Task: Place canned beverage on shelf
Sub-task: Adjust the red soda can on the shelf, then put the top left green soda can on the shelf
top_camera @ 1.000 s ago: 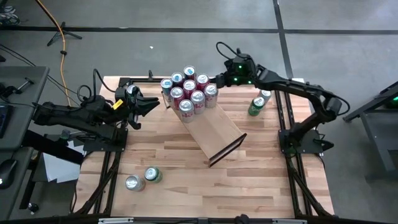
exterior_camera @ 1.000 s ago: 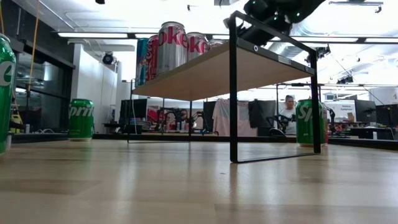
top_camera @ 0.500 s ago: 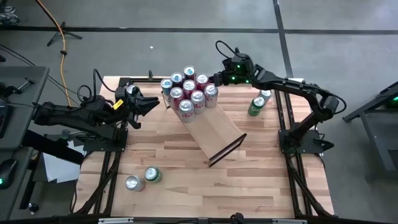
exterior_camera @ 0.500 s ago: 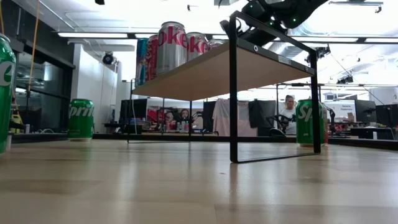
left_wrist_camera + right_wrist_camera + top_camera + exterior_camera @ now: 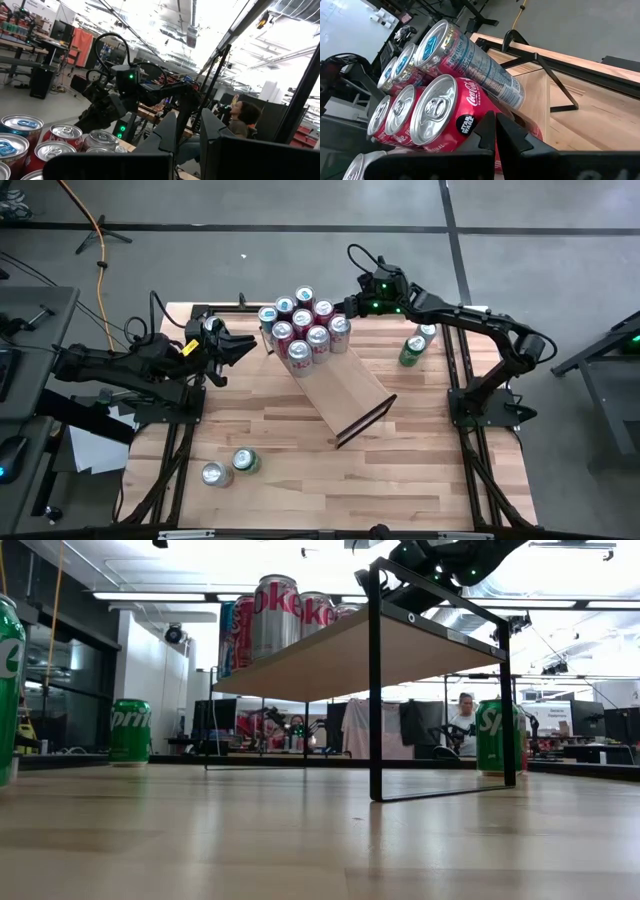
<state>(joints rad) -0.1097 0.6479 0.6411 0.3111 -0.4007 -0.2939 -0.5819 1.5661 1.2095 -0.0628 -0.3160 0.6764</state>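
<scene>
On the butcher-block bench [image 5: 300,430] stood the shelf [image 5: 350,395], a pale-wood plank on a thin black frame, its long axis running diagonally from the far centre toward the near right. Stock on shelf: nine cans clustered at its far end [image 5: 303,325], a mix of red Coca-Cola [image 5: 437,117], silver Diet Coke and blue-tabbed cans, all upright with tops facing the ceiling and long axes vertical; the near half of the plank was bare.

Stock not yet shelved, judged as remaining work: one green Sprite can and one silver can near the right edge of the bench [image 5: 413,349], two more cans at the near left corner [image 5: 230,466], one Sprite can at the far left by the left arm.

Right claw [image 5: 350,307]: fingers pressed together, holding nothing, poised just beside the right edge of the can cluster, its own camera looking across the nearest Coca-Cola top.

Left claw [image 5: 238,348]: fingers pressed together, empty, waiting at the left side of the bench, near the shelf's far end but apart from it.

Progress, judged: well along, with roughly two thirds of the visible cans shelved and five left.
</scene>
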